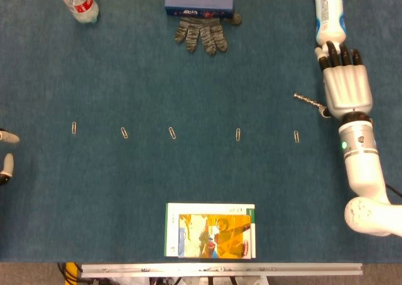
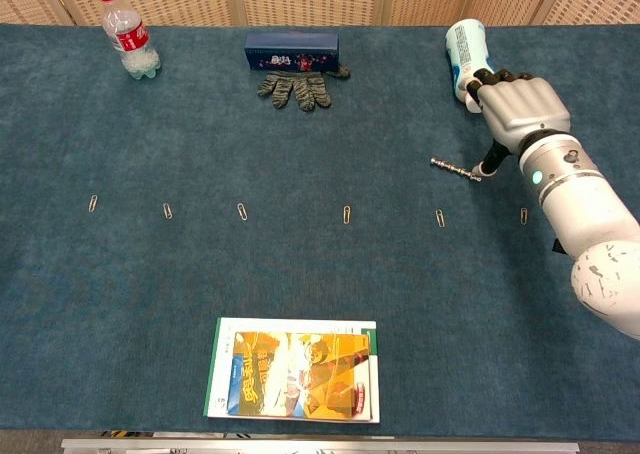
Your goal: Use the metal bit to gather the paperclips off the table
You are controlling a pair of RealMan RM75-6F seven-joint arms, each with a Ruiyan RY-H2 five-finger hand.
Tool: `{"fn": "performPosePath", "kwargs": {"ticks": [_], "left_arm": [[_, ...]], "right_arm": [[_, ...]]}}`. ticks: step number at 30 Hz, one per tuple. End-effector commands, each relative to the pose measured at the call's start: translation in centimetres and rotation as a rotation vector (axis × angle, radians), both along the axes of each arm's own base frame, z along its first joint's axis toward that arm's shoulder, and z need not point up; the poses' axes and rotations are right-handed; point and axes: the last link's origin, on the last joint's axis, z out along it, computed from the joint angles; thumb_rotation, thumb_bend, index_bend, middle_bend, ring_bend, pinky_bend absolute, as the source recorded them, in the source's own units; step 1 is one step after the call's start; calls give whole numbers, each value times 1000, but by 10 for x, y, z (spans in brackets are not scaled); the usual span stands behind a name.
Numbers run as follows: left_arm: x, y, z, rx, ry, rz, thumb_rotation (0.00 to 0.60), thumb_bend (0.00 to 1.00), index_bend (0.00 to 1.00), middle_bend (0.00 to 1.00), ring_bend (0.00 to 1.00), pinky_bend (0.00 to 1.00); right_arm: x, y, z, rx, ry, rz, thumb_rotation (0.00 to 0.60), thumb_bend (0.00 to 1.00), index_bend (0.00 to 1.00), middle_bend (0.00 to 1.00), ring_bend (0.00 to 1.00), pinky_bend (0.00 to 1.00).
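The metal bit (image 1: pixel 306 99) (image 2: pixel 453 167) lies flat on the blue table at the right. My right hand (image 1: pixel 344 87) (image 2: pixel 515 104) hovers palm down just right of it, fingers stretched out, and its thumb tip touches the bit's right end. Several paperclips lie in a row across the table, from the leftmost paperclip (image 1: pixel 74 127) (image 2: pixel 93 203) to the rightmost paperclip (image 2: pixel 523 215), which my right forearm hides in the head view. Only the fingertips of my left hand (image 1: pixel 5 153) show at the left edge, apart and holding nothing.
A white bottle (image 1: pixel 330 12) lies just beyond my right hand. At the back sit a blue box (image 1: pixel 199 4), a grey glove (image 1: pixel 201 34) and a water bottle (image 1: pixel 80 1). A book (image 1: pixel 210 230) lies near the front edge.
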Motion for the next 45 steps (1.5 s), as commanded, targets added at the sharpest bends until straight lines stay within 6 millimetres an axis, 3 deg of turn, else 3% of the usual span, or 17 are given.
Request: {"fn": "performPosePath", "kwargs": {"ticks": [1, 11, 15, 19, 24, 31, 36, 39, 45], "left_arm": [[0, 0, 0, 0, -1, 1, 600, 491, 376, 361, 329, 314], [-1, -1, 0, 3, -6, 1, 600, 492, 376, 361, 329, 314], [-2, -2, 0, 1, -7, 4, 600, 491, 376, 361, 329, 318], [-2, -2, 0, 1, -8, 4, 600, 492, 376, 362, 329, 332], [-2, -1, -1, 0, -8, 3, 600, 492, 376, 362, 329, 337], [-1, -1, -2, -4, -7, 4, 600, 492, 376, 362, 329, 344], [-2, -1, -3, -6, -7, 6, 600, 491, 376, 362, 329, 348], [-2, -2, -4, -8, -9, 7, 600, 491, 376, 362, 330, 349], [-2, -2, -4, -8, -10, 7, 600, 492, 376, 362, 329, 354]], "right_arm": [[2, 0, -2, 8, 21, 18, 600, 0, 75, 43, 0, 106], [5, -1, -8, 21, 48, 61, 600, 0, 75, 41, 0, 98], [4, -2, -9, 27, 51, 51, 600, 2, 75, 97, 0, 100], [4, -3, -9, 23, 52, 44, 600, 2, 85, 168, 31, 228], [5, -4, -5, 6, 45, 43, 600, 2, 114, 360, 242, 614], [6, -5, -2, -9, 33, 49, 600, 2, 216, 698, 581, 957], [6, -6, -1, -2, 34, 48, 600, 0, 239, 941, 843, 1000], [6, -7, -1, 15, 41, 43, 600, 0, 240, 1000, 965, 1000], [7, -7, -3, 32, 47, 37, 600, 0, 240, 1000, 1000, 1000]]}}
